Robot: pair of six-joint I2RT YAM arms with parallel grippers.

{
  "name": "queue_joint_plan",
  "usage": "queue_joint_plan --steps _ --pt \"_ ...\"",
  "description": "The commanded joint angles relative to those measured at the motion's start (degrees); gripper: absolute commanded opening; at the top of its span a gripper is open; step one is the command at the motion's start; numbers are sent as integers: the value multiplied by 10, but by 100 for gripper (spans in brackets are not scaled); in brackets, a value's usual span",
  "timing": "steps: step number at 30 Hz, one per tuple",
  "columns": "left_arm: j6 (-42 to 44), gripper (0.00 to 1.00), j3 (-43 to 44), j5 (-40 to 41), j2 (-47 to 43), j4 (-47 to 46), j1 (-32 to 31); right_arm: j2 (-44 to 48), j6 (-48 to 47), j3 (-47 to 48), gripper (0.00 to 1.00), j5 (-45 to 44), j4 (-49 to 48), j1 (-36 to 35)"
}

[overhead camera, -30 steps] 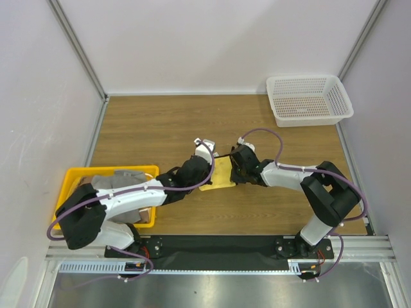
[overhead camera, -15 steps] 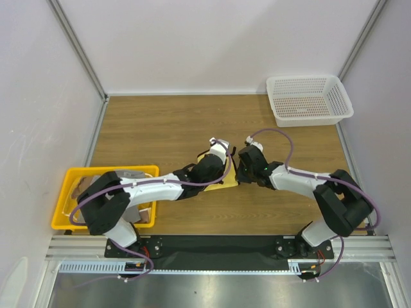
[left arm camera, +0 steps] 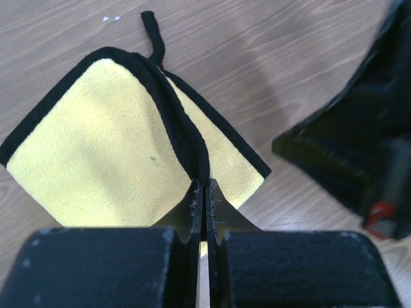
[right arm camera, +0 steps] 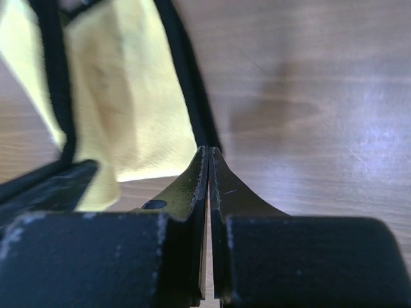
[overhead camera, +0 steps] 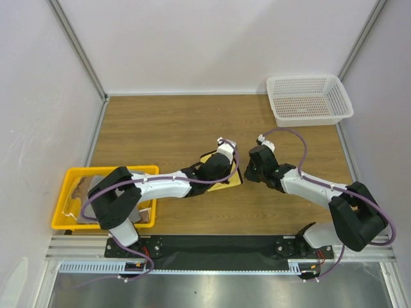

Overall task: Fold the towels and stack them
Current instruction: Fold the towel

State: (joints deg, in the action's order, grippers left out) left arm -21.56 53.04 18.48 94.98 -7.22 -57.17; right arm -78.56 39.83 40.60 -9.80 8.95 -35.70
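A plain yellow towel (left arm camera: 96, 141) with black edging lies partly folded on the wooden table, mostly under my left wrist in the top view (overhead camera: 223, 185). My left gripper (left arm camera: 203, 186) is shut on the towel's black-edged fold, near its right side (overhead camera: 230, 174). The right gripper (right arm camera: 209, 151) is shut just clear of the black edge of the same towel (right arm camera: 122, 109), a short way to the right of the left one (overhead camera: 244, 172). A grey cloth (overhead camera: 96, 185) lies in the yellow tray, largely hidden by my left arm. No towel with a bear face can be made out.
The yellow plastic tray (overhead camera: 64, 221) sits at the near left, with my left arm passing over it. A white mesh basket (overhead camera: 308, 99) stands at the far right corner. Grey walls close in the table on three sides.
Both grippers have moved to the right, the left one still shut on the yellow towel. The towel's held edge has gone with the left one, and my left arm has stretched out farther from the tray.
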Motion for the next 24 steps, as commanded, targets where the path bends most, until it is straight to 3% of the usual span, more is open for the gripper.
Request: queue_joint_plan --steps 1,12,24 --pt "-11 0 34 -10 15 -10 -9 -12 -2 -17 0 13 -23 2" --pt "-20 0 58 -27 55 -2 -11 -56 6 -43 0 56 -83 -1" --pt "-27 0 86 -44 99 10 -11 -46 18 -57 0 52 -83 -3"
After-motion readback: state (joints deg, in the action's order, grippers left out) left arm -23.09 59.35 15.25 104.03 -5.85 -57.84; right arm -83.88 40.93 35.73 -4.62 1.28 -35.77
